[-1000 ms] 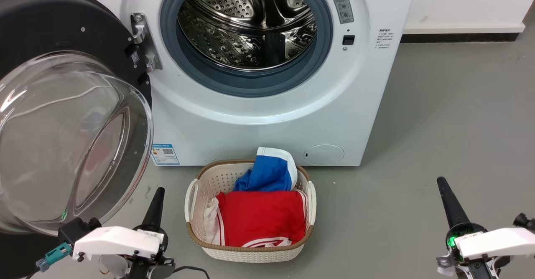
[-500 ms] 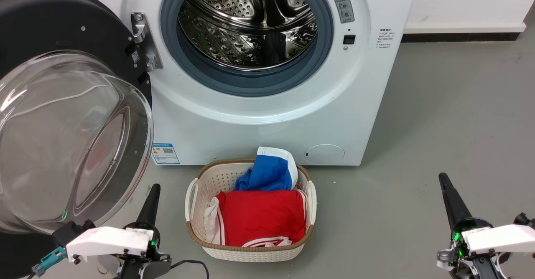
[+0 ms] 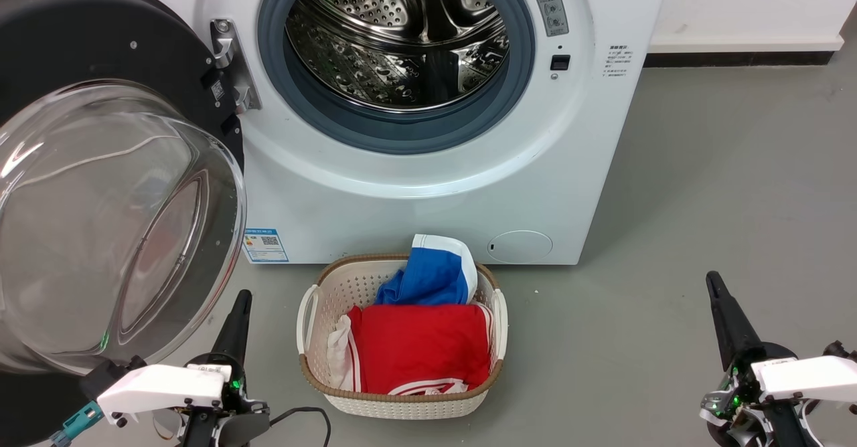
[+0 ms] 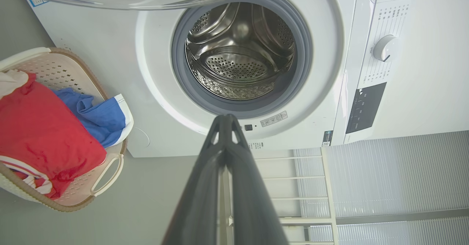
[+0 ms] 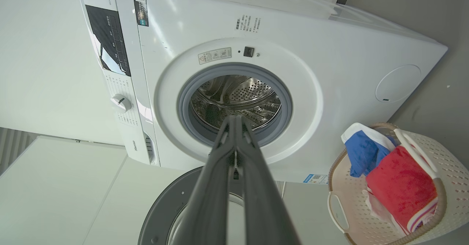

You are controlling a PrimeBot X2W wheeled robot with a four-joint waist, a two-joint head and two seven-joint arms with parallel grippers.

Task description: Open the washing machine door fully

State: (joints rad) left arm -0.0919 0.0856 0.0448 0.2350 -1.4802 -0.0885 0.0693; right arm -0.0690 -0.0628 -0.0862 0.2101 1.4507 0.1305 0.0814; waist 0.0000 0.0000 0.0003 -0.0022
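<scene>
The washing machine door point(image 3: 87, 59), black-rimmed with a bulging clear glass bowl point(image 3: 114, 226), stands swung wide open at the left on its hinge point(image 3: 231, 65). Behind it the steel drum point(image 3: 395, 32) lies exposed inside the white machine point(image 3: 428, 186). My left gripper point(image 3: 241, 298) sits low at the bottom left, just right of the glass bowl, shut and holding nothing; its fingers point(image 4: 227, 135) meet at the tips. My right gripper point(image 3: 714, 281) is at the bottom right, far from the door, shut and empty, with its fingers point(image 5: 234, 127) pressed together. The door's edge point(image 5: 172, 197) shows in the right wrist view.
A cream laundry basket point(image 3: 315, 300) with red and blue clothes stands on the grey floor just before the machine, between my two arms. A small round white flap point(image 3: 519, 246) sits low on the machine front. Bare floor point(image 3: 723, 186) stretches to the right.
Both grippers have tipped up slightly in the head view. The door has not moved.
</scene>
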